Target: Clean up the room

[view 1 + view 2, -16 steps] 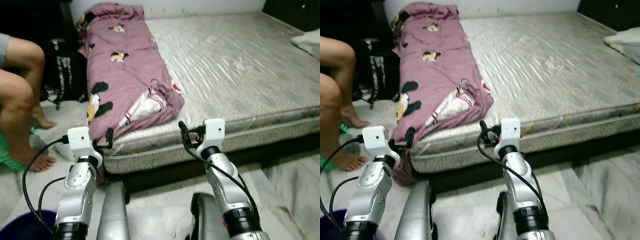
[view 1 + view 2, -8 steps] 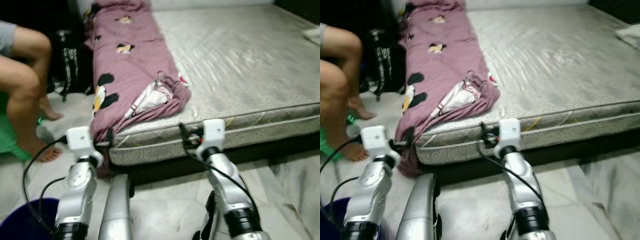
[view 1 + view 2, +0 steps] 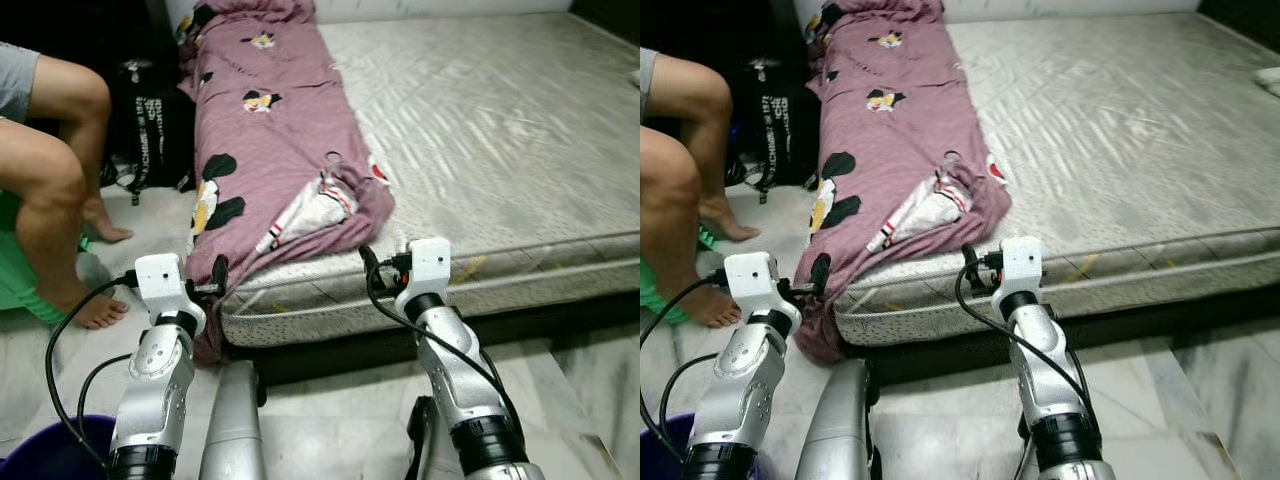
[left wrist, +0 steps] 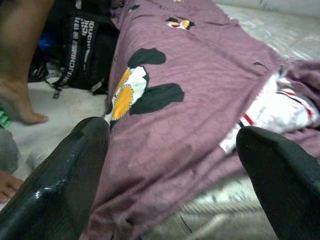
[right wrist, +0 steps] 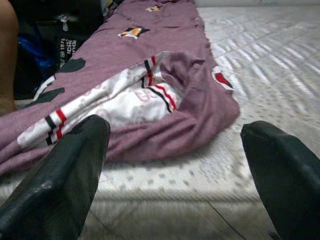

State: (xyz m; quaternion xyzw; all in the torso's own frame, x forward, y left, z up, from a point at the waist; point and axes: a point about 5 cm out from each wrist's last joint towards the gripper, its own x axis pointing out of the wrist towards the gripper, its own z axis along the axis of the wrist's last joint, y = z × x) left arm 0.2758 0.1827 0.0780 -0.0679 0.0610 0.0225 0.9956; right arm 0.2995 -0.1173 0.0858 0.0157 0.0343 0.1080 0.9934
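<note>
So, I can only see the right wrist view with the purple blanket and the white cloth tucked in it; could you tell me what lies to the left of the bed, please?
Observer: A person sits beside the bed, bare feet on the floor.
Operator: Thank you. Is anything between that person and the bed?
Observer: Yes, a black bag stands on the floor against the bed's side.
Operator: And where is the left gripper, please?
Observer: The left gripper is open at the mattress corner, where the purple blanket hangs over the edge.
Operator: Anything near the robot's feet?
Observer: A dark blue tub sits by its left arm.
</note>
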